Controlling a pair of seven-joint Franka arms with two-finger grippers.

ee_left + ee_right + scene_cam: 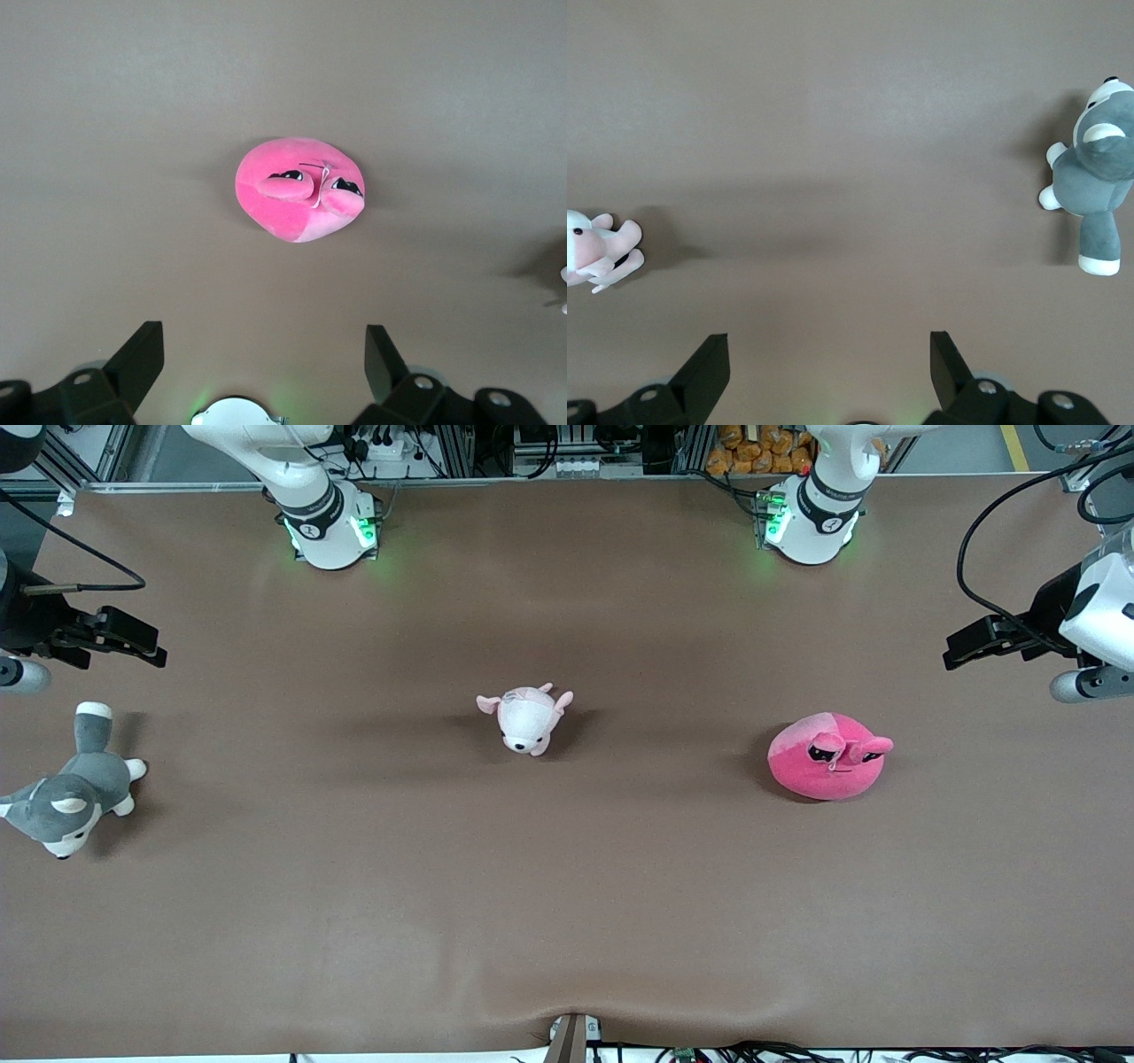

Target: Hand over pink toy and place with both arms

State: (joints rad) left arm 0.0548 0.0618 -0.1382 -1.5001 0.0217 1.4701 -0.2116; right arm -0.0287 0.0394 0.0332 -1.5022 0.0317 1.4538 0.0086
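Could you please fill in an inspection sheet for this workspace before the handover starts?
Surface: brown table cover, rippled at the edge nearest the front camera.
Job's things: pink toy lying free, toward the left arm's end.
Clutter: pale puppy plush mid-table; grey husky plush toward the right arm's end.
Grippers: left tool open, empty, over the table's end; right tool likewise; right arm waits, left arm moves slowly.
Cables: black cables by the left arm.
Surroundings: racks and orange bags by the bases.
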